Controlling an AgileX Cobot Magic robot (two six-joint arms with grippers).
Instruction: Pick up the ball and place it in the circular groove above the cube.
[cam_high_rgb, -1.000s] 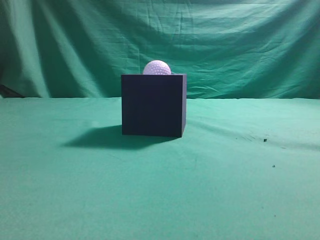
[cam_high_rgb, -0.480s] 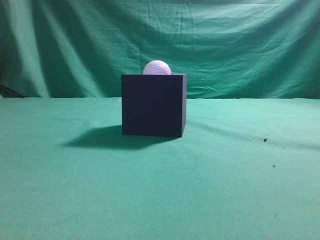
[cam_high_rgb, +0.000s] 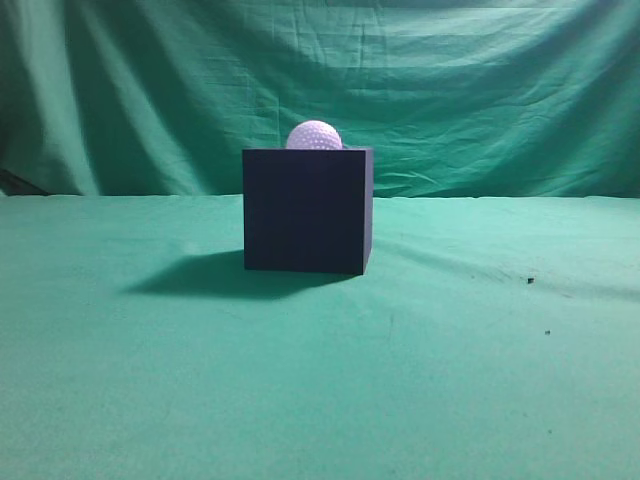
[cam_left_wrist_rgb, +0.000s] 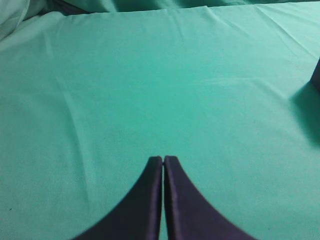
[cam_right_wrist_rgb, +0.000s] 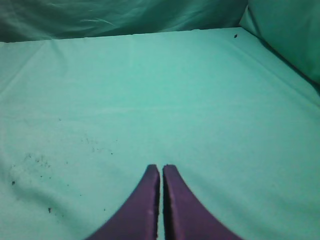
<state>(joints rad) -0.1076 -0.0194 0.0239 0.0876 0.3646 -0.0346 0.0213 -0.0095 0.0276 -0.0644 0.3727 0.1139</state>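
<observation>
The dark navy-black cube stands on the green cloth in the middle of the exterior view. The white dimpled ball rests on top of the cube, its upper half showing above the top edge. Neither arm shows in the exterior view. My left gripper is shut and empty over bare cloth; a dark corner of the cube shows at the right edge of the left wrist view. My right gripper is shut and empty over bare cloth; no cube or ball shows in the right wrist view.
Green cloth covers the table and hangs as a backdrop behind. The cube casts a shadow to its left. Small dark specks lie on the cloth at the right.
</observation>
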